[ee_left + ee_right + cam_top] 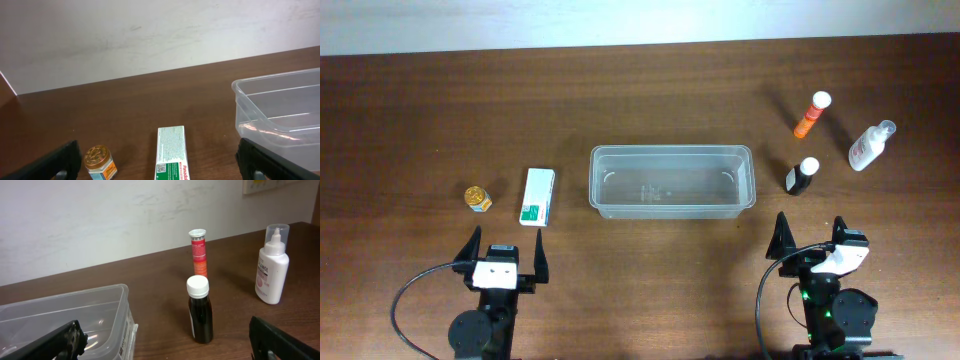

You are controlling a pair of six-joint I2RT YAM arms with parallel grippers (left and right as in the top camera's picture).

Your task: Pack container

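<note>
Progress: nothing packed yet, judging from how things lie. Left to right across the tabletop (420, 100): a small gold-lidded jar (477, 198) stands upright at the far left. Just beside it on its right lies a green-and-white box (537, 196), flat, long side pointing away from the robot. The container (670, 213) sits at centre, near the box but not touching it. It is open-topped and its inside is bare, with the wood showing through the clear floor. Near its right end, apart from the wall, a dark bottle with a white cap (802, 176) stands upright. Farther back is an orange tube (812, 114), upright in the right wrist view. Farthest right is a white bottle with a clear cap (872, 146), also upright. All five loose items are outside the container, so I judge the whole task is left to do, assuming every one of them belongs inside. Tools: the left tool (507, 245) hangs near the front edge, short of the jar and box. Its jaws are spread wide with nothing between them, and it touches nothing. In its wrist view the box lies ahead, between the two fingers. The right tool (811, 235) hangs near the front on the right side, jaws likewise spread wide and empty, with the dark bottle straight ahead of it and no contact
</note>
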